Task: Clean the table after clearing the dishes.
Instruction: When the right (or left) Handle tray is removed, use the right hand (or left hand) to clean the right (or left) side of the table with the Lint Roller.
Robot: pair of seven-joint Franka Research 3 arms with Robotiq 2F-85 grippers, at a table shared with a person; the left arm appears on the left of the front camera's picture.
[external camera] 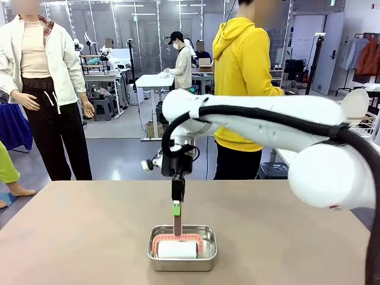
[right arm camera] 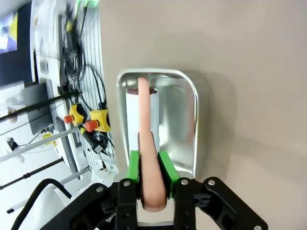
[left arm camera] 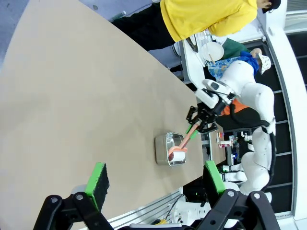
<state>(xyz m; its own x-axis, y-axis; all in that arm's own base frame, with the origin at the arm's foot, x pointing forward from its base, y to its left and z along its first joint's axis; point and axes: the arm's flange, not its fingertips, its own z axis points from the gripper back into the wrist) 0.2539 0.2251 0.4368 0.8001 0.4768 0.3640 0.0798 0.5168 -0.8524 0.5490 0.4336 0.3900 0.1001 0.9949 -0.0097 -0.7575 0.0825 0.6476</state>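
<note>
While hanging at a tilt over the shiny steel rectangular pan (external camera: 211,259), clamping the right black two-finger gripper (external camera: 176,209) tight on the slim salmon-pink plastic handle (external camera: 177,224) of the white cylindrical cleaning roller (external camera: 177,250) lying inside the pan. Judging it light and stiff, its drum probably turning freely, so pinching high on the handle, above the pan's rim, away from the drum. Reaching the white right arm (external camera: 267,122) across above the pan, wrist tilted. Hovering the left gripper (left arm camera: 154,178) off to one side of the pan, jaws wide apart, empty. Resting the pan on the large matte taupe-brown table (external camera: 71,237), hard and flat, likely calling for steady downward pressure.
</note>
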